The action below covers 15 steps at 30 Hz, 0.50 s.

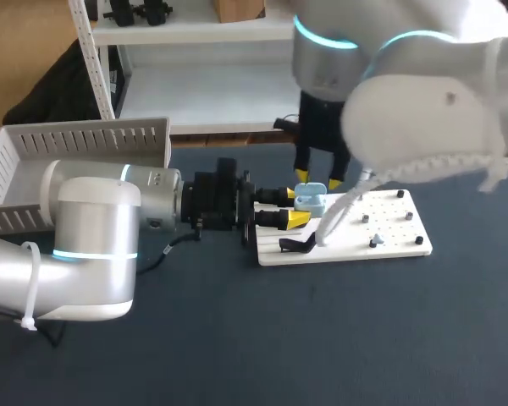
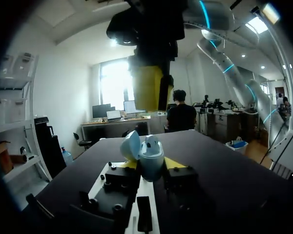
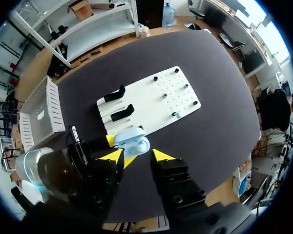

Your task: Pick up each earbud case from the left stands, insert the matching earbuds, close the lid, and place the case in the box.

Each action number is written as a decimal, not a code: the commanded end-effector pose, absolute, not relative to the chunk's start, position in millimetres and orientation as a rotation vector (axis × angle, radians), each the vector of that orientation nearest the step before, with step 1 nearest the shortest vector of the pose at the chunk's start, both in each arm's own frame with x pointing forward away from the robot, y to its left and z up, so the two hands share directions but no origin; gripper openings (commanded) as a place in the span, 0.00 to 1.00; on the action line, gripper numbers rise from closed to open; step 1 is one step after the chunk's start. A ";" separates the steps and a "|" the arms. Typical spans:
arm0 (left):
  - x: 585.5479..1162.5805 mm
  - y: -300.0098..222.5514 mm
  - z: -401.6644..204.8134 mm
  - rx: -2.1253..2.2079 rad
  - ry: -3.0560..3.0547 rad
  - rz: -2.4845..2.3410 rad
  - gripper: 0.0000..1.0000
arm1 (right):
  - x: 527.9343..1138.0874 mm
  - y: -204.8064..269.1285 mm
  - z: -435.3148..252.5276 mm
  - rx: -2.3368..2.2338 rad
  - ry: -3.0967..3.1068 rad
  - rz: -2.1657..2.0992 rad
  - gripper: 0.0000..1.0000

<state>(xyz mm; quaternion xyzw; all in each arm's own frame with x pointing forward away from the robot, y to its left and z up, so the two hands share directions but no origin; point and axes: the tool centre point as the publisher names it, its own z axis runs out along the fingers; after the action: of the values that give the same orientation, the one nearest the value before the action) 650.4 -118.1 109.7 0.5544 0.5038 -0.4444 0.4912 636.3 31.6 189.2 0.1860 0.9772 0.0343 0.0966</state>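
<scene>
Fingers [image 2: 175,163] of the left gripper [image 2: 150,165] clamp the open earbud case [image 2: 150,152]; right gripper [image 3: 136,157] hovers above, spread.

Earbud case [image 1: 310,200] sits between the left end effector [image 1: 297,208] fingers, touched from both sides. Right end effector [image 1: 317,179] is directly above the case, fingers apart. Board [image 1: 394,227] lies on the bench [image 1: 339,338], under both end effectors. Stand [image 1: 295,246] on the board, just beside the left end effector; pegs [image 1: 400,194] ahead of it. Box [image 1: 85,139] well behind the left end effector, beside its arm.
</scene>
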 end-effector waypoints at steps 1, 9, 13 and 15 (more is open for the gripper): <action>649.2 -118.3 109.1 1.341 1.222 -1.075 0.00 | 612.9 -21.4 192.6 0.545 2.799 0.239 0.35; 649.2 -118.3 109.1 1.341 1.222 -1.075 0.00 | 626.1 -68.8 180.8 0.493 2.776 0.333 0.42; 649.2 -118.3 109.1 1.341 1.222 -1.075 0.00 | 634.8 -80.7 166.3 0.494 2.788 0.379 0.45; 649.2 -118.3 109.1 1.341 1.222 -1.075 0.00 | 638.7 -84.6 153.9 0.501 2.811 0.367 0.45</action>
<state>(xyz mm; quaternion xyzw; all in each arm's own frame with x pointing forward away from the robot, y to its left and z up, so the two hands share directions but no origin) 650.4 -118.1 109.7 0.5543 0.5038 -0.4444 0.4912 635.0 -73.4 167.9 0.1809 0.9725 0.0743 0.1263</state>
